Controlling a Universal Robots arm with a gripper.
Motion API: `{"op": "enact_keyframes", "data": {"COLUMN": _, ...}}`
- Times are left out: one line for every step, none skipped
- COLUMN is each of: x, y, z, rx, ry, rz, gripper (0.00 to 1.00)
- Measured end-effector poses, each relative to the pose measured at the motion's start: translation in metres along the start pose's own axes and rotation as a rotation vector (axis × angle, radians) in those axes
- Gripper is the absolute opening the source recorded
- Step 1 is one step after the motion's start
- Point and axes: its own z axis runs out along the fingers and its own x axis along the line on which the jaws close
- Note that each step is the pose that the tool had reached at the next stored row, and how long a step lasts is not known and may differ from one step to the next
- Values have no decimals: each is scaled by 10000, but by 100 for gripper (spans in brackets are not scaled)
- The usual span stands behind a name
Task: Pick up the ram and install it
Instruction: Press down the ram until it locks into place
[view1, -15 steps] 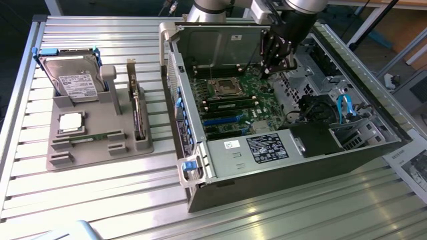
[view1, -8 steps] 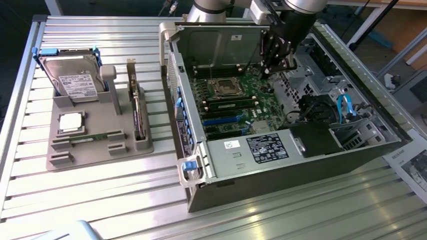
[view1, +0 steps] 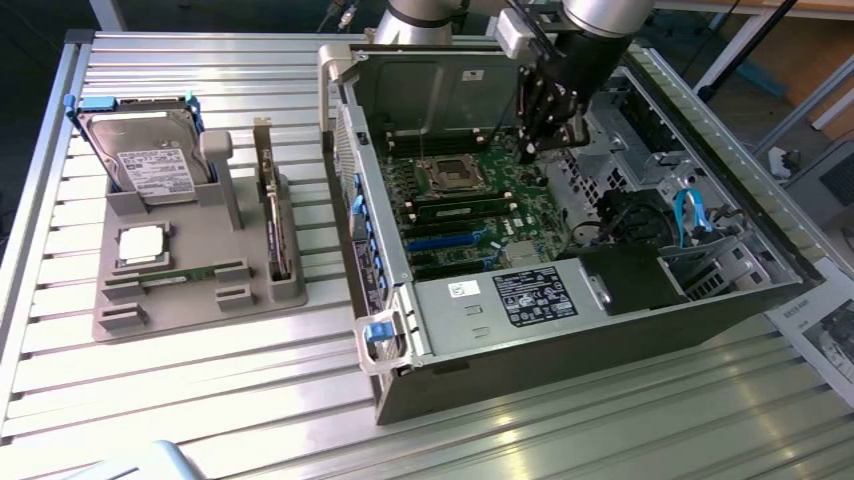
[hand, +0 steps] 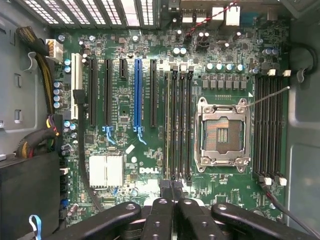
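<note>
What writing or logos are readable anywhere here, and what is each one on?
"DELL": white letters on the green motherboard, seen in the wrist view.
Printed label on the hard drive: too small to read.
The black sticker on the computer case: too small to read.
The white sticker beside it: too small to read.

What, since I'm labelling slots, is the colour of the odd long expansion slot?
Blue; the long expansion slot shows best in the wrist view.
</note>
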Motion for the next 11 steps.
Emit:
{"op": "enact_keyframes", "data": {"x": 0, "y": 0, "z": 13, "rx": 1, "ry": 1, "rz": 0, "gripper": 10}}
{"op": "enact_keyframes", "data": {"x": 0, "y": -1, "z": 43, "rx": 6, "ry": 0, "rz": -1, "gripper": 10}}
{"op": "enact_keyframes", "data": {"x": 0, "y": -1, "z": 63, "rx": 8, "ry": -1, "rz": 0, "gripper": 10}}
{"op": "enact_keyframes", "data": {"x": 1, "y": -1, "z": 78, "rx": 10, "ry": 0, "rz": 0, "gripper": 10}}
{"op": "enact_keyframes", "data": {"x": 1, "y": -2, "z": 97, "rx": 12, "ry": -1, "rz": -1, "gripper": 10}}
{"op": "enact_keyframes", "data": {"x": 1, "y": -2, "z": 113, "rx": 15, "ry": -1, "rz": 0, "gripper": 10}}
{"op": "enact_keyframes", "data": {"x": 1, "y": -2, "z": 132, "rx": 20, "ry": -1, "rz": 0, "gripper": 10}}
{"op": "enact_keyframes", "data": {"x": 1, "y": -3, "z": 150, "rx": 25, "ry": -1, "rz": 0, "gripper": 10}}
{"op": "enact_keyframes", "data": {"x": 1, "y": -3, "z": 168, "rx": 30, "ry": -1, "rz": -1, "gripper": 10}}
{"op": "enact_keyframes", "data": {"x": 2, "y": -3, "z": 185, "rx": 35, "ry": 0, "rz": 0, "gripper": 10}}
{"op": "enact_keyframes", "data": {"x": 2, "y": -4, "z": 213, "rx": 42, "ry": 1, "rz": -1, "gripper": 10}}
